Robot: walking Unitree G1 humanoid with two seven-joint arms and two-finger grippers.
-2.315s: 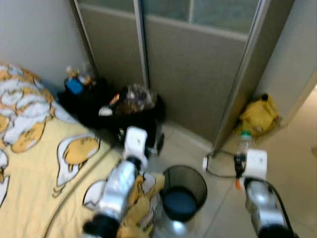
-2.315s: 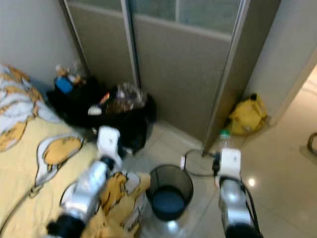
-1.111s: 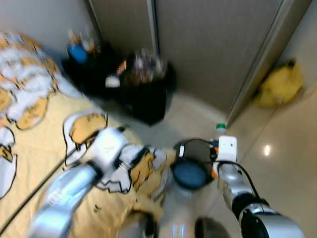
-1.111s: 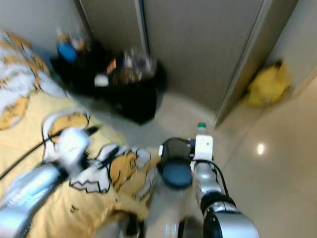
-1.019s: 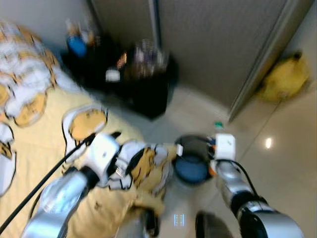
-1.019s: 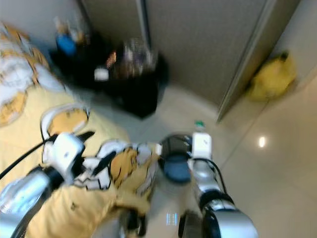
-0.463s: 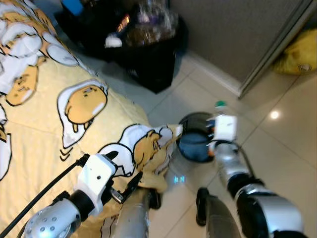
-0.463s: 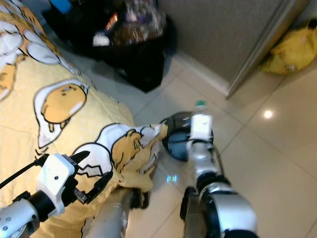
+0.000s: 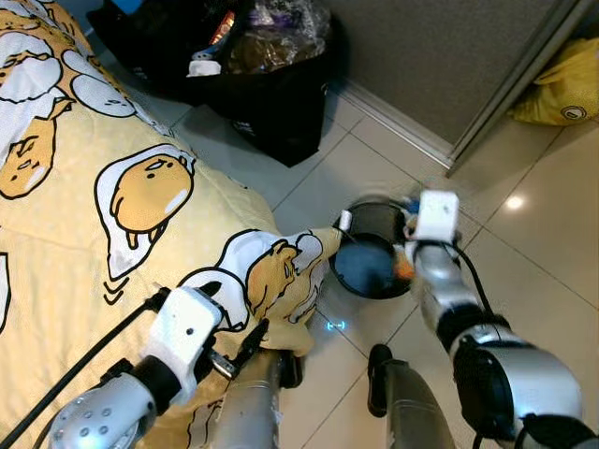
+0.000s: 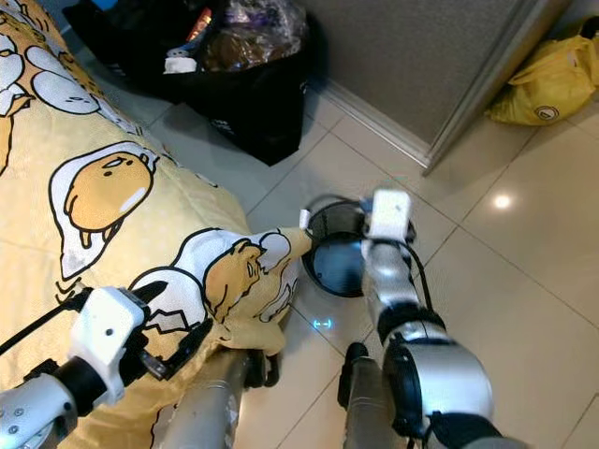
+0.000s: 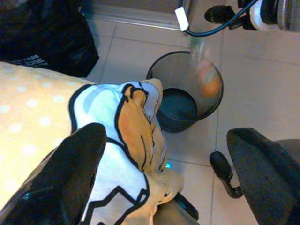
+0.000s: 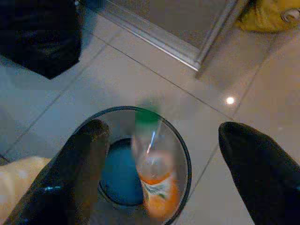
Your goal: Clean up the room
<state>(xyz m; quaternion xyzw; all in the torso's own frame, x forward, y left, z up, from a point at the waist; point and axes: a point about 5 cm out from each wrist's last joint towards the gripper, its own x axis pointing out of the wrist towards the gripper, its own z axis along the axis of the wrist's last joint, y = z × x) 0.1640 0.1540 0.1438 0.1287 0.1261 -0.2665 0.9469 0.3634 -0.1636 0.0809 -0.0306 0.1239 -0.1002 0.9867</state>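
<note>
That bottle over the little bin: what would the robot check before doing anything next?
1. Right gripper fingers apart, nothing between them: ok.
2. Bottle over the bin mouth: ok, blurred mid-drop.
3. Bottle fully inside the bin: cannot tell.
4. Bin upright on the tiled floor: ok.
5. Yellow blanket corner off the bin rim: not ok, it reaches it.
6. Left gripper away from the bin: ok, above the edge of the bed.

No text, brand or number could be read anywhere. The bottle (image 12: 154,180) between the right gripper's spread fingers carried a label too blurred to make out. The yellow bag (image 9: 564,89) on the floor, well beyond those fingers, showed a small round mark, illegible.
</note>
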